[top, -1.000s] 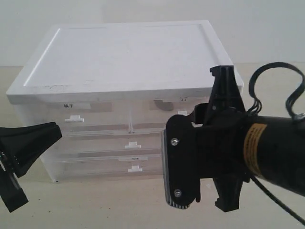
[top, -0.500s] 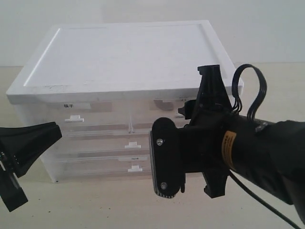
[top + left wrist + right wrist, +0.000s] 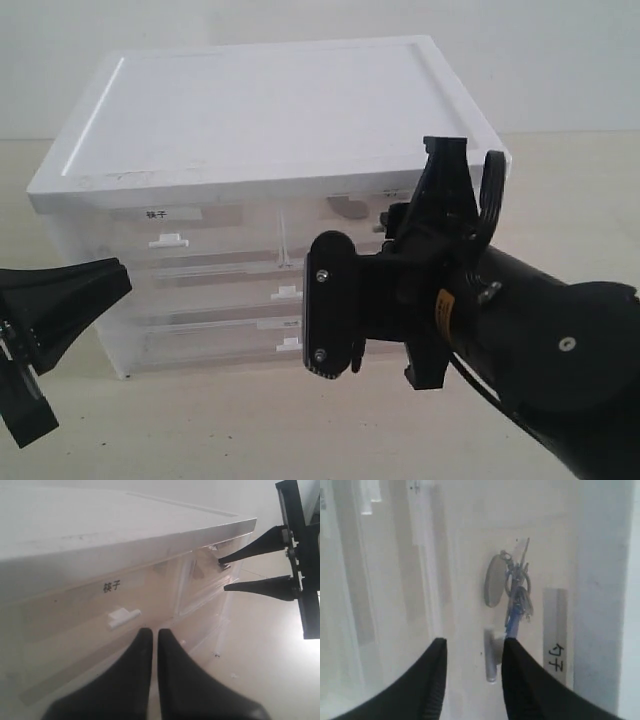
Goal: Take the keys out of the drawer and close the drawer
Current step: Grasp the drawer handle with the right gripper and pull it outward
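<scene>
Plain pale wall (image 3: 560, 60) behind. Beige tabletop (image 3: 200, 425), few dark specks, meeting wall at rear. White plastic cabinet (image 3: 270, 110) standing on tabletop. Soft even light, faint shadows.

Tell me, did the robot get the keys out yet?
Not yet. Nothing looks done: the keys sit inside the drawer, which looks shut. Right now the right gripper is open at its handle. Left to do: pull it open, take the keys, shut it.

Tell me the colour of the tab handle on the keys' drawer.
White. The small tab handle of the translucent plastic drawer shows best in the right wrist view.
</scene>
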